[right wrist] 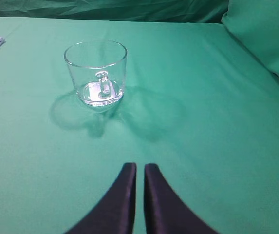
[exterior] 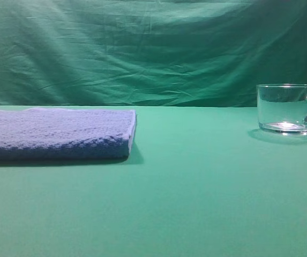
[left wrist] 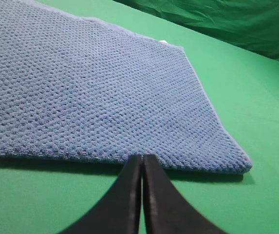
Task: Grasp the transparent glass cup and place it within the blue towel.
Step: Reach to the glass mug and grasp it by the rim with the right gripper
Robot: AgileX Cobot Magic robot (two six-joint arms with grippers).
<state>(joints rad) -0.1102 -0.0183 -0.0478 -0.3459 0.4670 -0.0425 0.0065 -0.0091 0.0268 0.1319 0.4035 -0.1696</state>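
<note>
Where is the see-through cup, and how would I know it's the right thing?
Look at the green table with the big blue towel lying flat on its left side. Far over on the right, apart from the towel, stands the glass cup, upright and empty. It is the only clear thing there, short and wide, with a small rounded handle.

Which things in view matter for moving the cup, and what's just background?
For the job:
- transparent glass cup, upright on the table, untouched
- blue towel, flat, nothing on it
- right gripper, shut, short of the cup

Not part of it:
- green tablecloth
- green backdrop
- left gripper, shut
</note>
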